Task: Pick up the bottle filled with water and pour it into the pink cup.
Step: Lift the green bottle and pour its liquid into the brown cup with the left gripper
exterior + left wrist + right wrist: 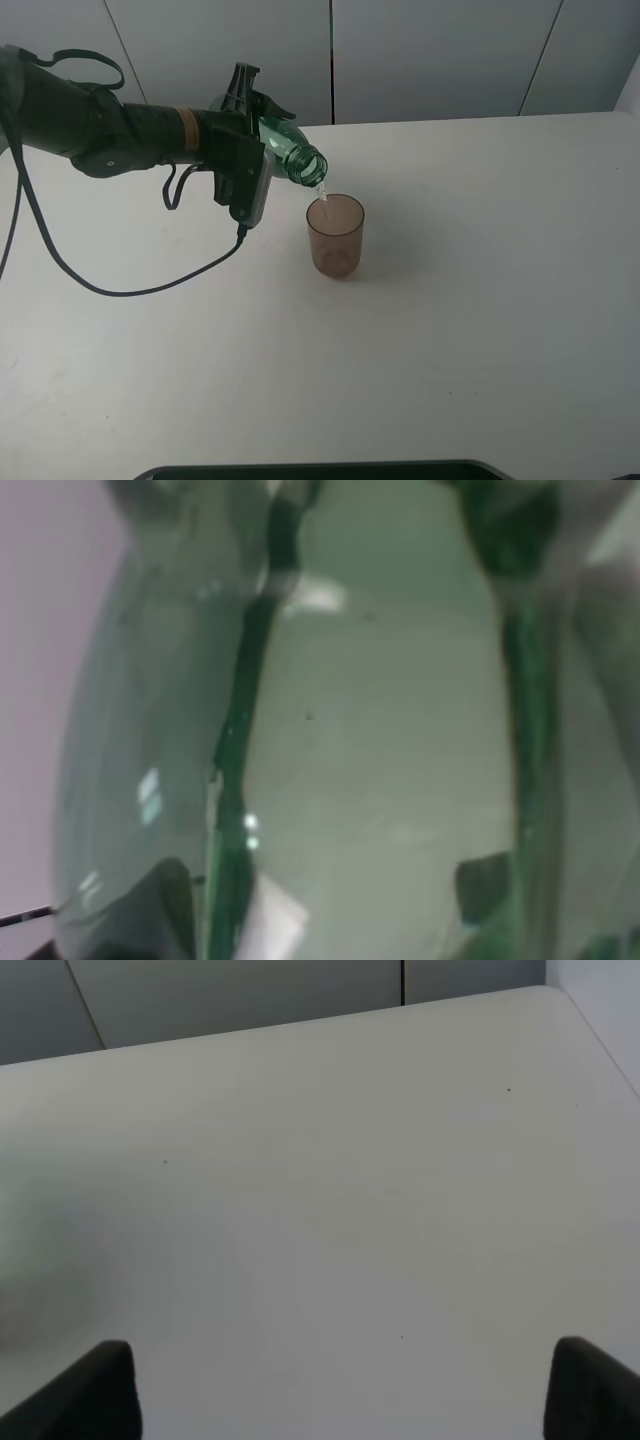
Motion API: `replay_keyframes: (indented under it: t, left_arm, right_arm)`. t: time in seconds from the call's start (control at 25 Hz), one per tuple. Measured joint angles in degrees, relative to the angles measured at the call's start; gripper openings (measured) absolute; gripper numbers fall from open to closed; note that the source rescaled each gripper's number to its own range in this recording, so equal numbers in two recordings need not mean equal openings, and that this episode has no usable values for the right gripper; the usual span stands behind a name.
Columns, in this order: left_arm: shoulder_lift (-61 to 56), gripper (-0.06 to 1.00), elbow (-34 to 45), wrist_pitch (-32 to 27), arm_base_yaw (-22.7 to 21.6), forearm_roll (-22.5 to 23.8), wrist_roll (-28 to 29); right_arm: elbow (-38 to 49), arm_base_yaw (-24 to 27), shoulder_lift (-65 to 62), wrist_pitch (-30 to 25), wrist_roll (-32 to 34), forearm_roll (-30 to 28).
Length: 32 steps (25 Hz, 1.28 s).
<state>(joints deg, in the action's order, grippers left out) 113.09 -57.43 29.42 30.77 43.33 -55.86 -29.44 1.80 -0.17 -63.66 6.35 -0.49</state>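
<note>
My left gripper (252,128) is shut on the green-tinted bottle (289,148) and holds it tipped steeply, its open neck down and to the right. A thin stream of water falls from the neck into the pink cup (335,236), which stands upright on the white table (480,300) just below the neck. The bottle's green wall (300,740) fills the left wrist view. My right gripper (340,1390) shows only in the right wrist view, over bare table, with its dark fingertips (90,1390) far apart and nothing between them.
A black cable (120,285) hangs from the left arm and loops across the table to the cup's left. A dark edge (320,470) runs along the front of the table. Grey wall panels (430,55) stand behind the table.
</note>
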Motion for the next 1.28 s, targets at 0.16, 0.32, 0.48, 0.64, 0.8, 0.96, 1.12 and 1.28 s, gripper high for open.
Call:
replay_keyframes:
  t: [0.16,0.32,0.48,0.64,0.8,0.96,1.12,1.28]
  left_arm:
    - [0.0,0.02,0.0,0.0,0.0,-0.5,-0.7]
    - [0.0,0.02,0.0,0.0,0.0,-0.9,-0.8]
    - [0.0,0.02,0.0,0.0,0.0,-1.0,-1.0]
    - [0.0,0.02,0.0,0.0,0.0,-1.1,-1.0]
    - [0.0,0.02,0.0,0.0,0.0,-1.3,-1.7]
    - [0.0,0.02,-0.1,0.0,0.0,-1.3,-2.4]
    - [0.0,0.02,-0.3,0.0,0.0,-1.8,-2.5]
    - [0.0,0.02,-0.4,0.0,0.0,-2.0,-2.7]
  right_arm:
    - [0.0,0.0,0.0,0.0,0.0,0.0]
    - [0.0,0.0,0.0,0.0,0.0,0.0]
    - [0.0,0.0,0.0,0.0,0.0,0.0]
    - [0.0,0.0,0.0,0.0,0.0,0.0]
    - [0.0,0.0,0.0,0.0,0.0,0.0]
    - [0.0,0.0,0.0,0.0,0.0,0.0]
    - [0.0,0.0,0.0,0.0,0.0,0.0]
    - [0.0,0.0,0.0,0.0,0.0,0.0]
